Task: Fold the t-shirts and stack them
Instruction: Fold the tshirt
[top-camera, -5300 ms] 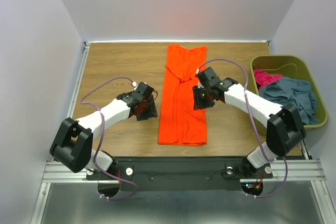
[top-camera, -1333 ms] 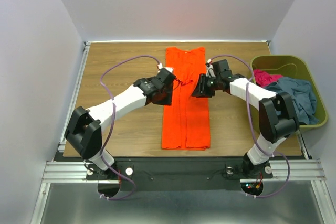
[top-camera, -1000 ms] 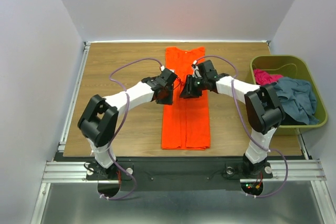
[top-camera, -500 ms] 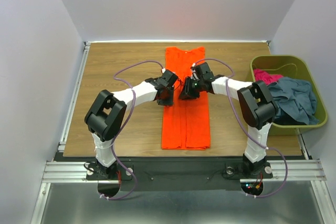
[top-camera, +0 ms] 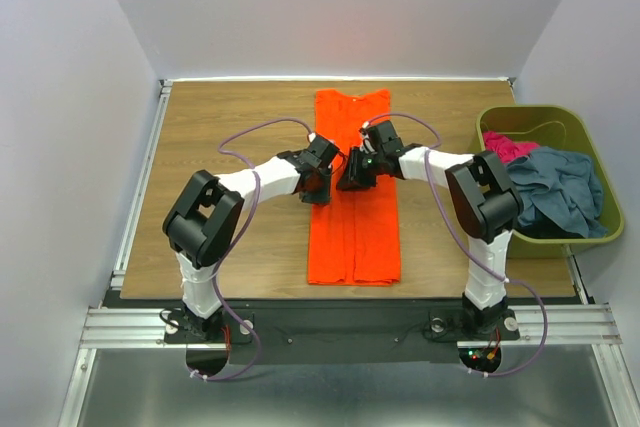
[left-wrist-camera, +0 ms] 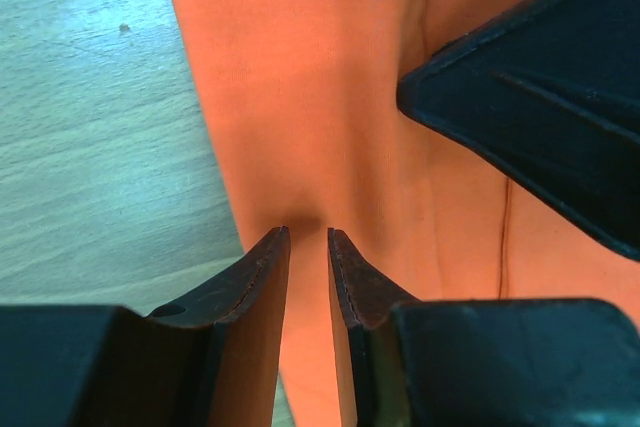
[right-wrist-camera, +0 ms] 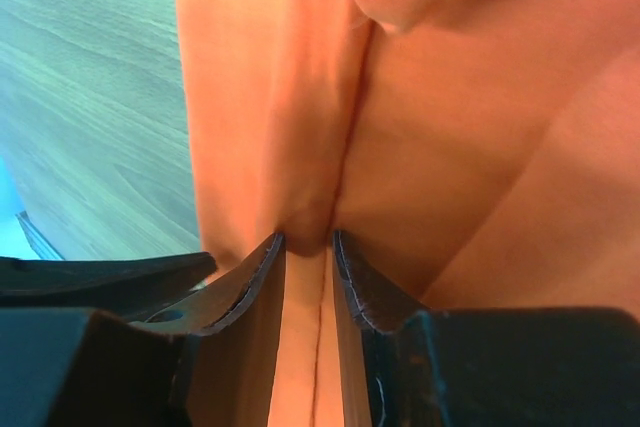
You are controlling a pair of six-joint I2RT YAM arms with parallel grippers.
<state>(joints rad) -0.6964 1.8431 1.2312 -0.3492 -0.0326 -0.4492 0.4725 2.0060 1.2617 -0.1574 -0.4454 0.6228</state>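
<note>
Here the orange t-shirt (top-camera: pixel 351 192) lies as a narrow strip in the middle of the bench (top-camera: pixel 230 137), its long axis running from the top of the overhead frame down toward the arm bases. Both sets of fingers meet over its upper half: the left gripper (left-wrist-camera: pixel 308 247) at the strip's left edge, the right gripper (right-wrist-camera: pixel 308 247) just beside it, near the middle. In the wrist views each pair is nearly pressed together and pinches a small ridge of orange cloth. Both arms are equally near, so I judge the coming fold runs along the long axis. The blue-grey t-shirt (top-camera: pixel 555 182) and pink t-shirt (top-camera: pixel 505 147) sit in the green tub (top-camera: pixel 530 115) at the right of the frame
</note>
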